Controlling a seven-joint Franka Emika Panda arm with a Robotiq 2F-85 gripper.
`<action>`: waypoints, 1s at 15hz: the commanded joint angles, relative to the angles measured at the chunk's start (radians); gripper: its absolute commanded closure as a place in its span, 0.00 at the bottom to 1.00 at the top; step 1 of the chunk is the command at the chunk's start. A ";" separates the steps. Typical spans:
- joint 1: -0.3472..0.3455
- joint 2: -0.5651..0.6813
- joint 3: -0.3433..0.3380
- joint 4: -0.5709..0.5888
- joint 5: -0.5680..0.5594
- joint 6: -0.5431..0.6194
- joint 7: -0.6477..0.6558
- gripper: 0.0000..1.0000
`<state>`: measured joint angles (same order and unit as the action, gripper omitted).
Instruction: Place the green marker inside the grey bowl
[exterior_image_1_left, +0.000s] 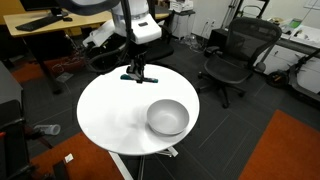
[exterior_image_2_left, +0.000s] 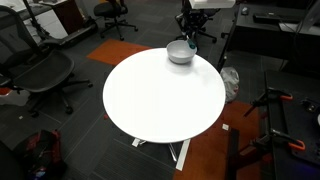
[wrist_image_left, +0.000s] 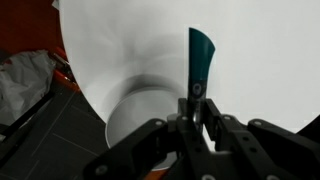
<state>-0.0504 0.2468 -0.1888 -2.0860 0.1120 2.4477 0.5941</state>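
Green marker (wrist_image_left: 200, 60) clamped in claw (exterior_image_1_left: 137, 76) near table rim (exterior_image_1_left: 92, 85).

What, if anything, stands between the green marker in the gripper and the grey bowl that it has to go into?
Nothing visible does. The gripper holds the green marker above the white table, and only bare tabletop lies between it and the grey bowl, whose top is open.

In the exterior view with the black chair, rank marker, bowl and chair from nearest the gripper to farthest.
1. Marker: clamped in the gripper.
2. Bowl: on the table, toward the camera.
3. Chair: off the table, at image right.
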 joint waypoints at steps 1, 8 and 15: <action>-0.014 0.034 -0.010 0.066 0.002 -0.030 0.069 0.95; -0.042 0.127 -0.030 0.153 -0.003 -0.022 0.067 0.95; -0.074 0.239 -0.035 0.233 0.018 -0.022 0.042 0.95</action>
<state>-0.1119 0.4386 -0.2231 -1.9087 0.1120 2.4478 0.6415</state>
